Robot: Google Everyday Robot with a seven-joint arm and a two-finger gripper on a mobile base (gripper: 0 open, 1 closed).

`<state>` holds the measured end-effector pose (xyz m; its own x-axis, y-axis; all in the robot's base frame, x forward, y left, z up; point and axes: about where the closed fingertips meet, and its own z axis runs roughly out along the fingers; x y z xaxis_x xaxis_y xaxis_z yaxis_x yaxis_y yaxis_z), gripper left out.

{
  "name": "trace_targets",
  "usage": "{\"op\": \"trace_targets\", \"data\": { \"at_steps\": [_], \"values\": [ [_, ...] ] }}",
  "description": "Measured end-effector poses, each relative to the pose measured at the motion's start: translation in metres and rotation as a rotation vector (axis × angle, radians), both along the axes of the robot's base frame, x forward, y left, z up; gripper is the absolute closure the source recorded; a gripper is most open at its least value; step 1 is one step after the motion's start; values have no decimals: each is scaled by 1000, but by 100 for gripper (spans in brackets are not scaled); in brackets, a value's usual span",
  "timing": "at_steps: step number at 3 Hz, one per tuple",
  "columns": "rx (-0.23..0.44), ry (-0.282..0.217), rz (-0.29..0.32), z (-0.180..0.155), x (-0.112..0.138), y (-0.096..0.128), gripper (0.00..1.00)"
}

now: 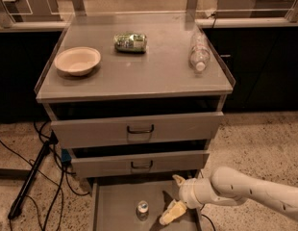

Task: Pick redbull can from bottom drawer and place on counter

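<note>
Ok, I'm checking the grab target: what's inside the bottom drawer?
One redbull can stands upright on the grey floor of the bottom drawer; the open end effector hovers beside it, not touching. Its rear is hidden under the middle drawer, and the arm covers its right edge.

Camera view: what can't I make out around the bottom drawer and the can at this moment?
Can: seen from the top and too small; side markings unreadable.
Bottom drawer: front cut off by the lower edge; part of its floor hidden by the gripper, open beside the can.
Arm: cut off by the right edge.
Upper drawers: insides in shadow.
</note>
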<state>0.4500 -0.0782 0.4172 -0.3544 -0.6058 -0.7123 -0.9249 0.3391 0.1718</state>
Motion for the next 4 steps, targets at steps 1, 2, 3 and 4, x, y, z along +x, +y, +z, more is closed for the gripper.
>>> {"op": "trace_targets", "data": {
  "at_steps": [1,2,3,4],
  "values": [
    [54,-12,-18,-51,14,10,0],
    [56,-10,-19,-53,13,11,0],
    [74,5,-6,-63,13,14,0],
    [90,4,-7,-90,17,17,0]
  ]
}}
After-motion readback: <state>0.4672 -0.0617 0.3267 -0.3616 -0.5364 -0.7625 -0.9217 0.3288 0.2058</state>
